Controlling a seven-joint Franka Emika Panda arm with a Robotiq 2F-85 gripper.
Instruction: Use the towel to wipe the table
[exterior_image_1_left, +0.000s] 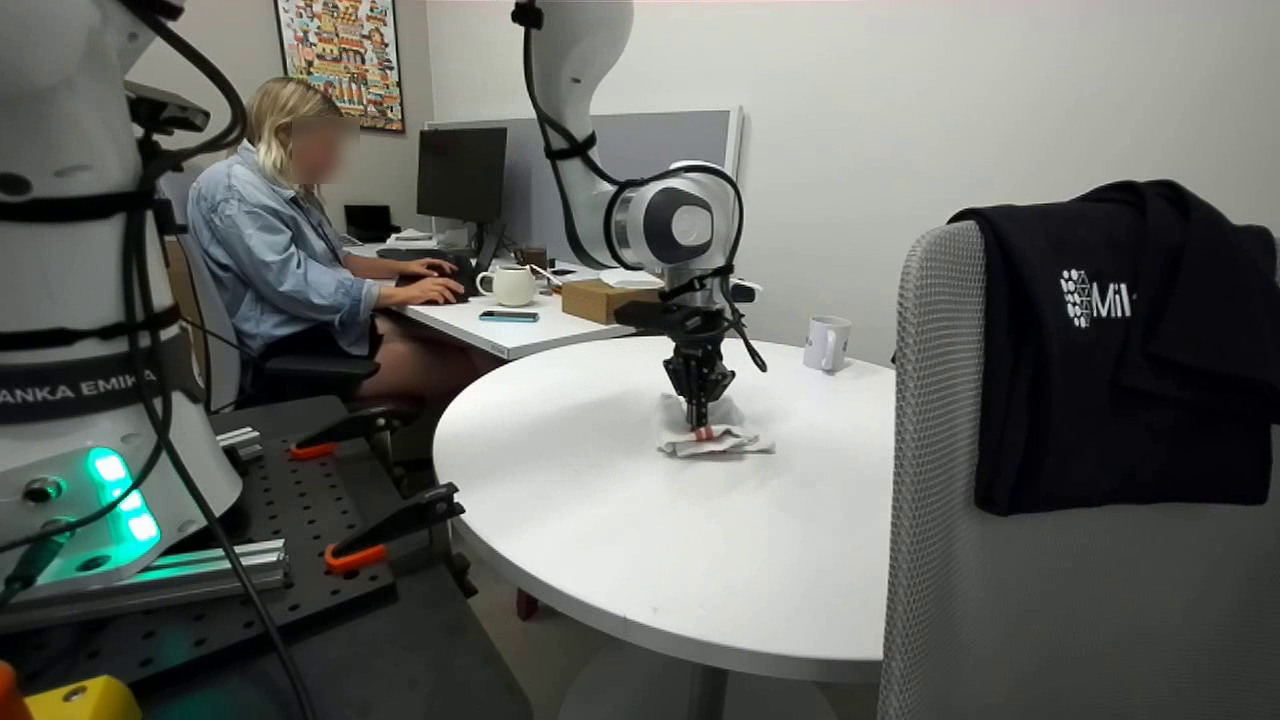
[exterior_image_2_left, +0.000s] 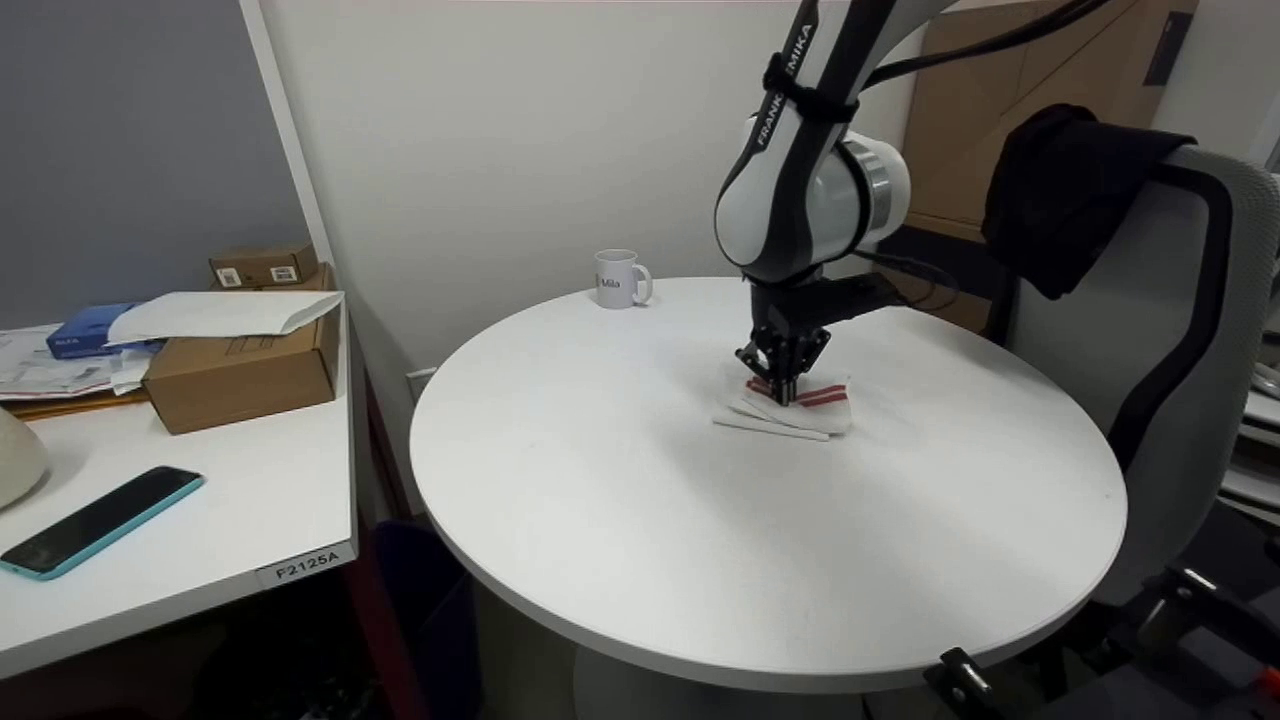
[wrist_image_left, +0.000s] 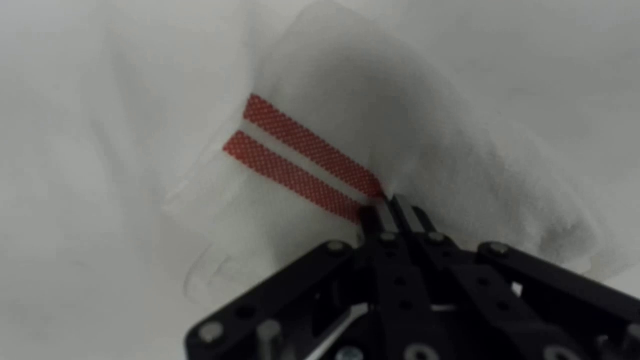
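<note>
Our gripper points down with its fingers drawn together, and we read it as pinching a fold of the towel where the red stripes run in at the tips. The towel lies rumpled and partly folded over on itself, directly beneath, on the round white table. We expect it to handle like thin cotton: light, limp, in no danger of breaking, quick to bunch under a push and apt to slide easily over the smooth top. A hold through several layers near its middle, about where the tips meet it, should suit us best; one thin layer could slip out, and pressing hard might scrape fingertips on the tabletop. Farther out, the white mug stands upright near the rim on the wall side, well apart from the towel, and a wide stroke could knock it. The mesh chair, a dark garment over its back, stands close by the rim, so we would stop short of it. Beyond, a person sits at the neighbouring desk, which bears a cardboard box and a phone.
</note>
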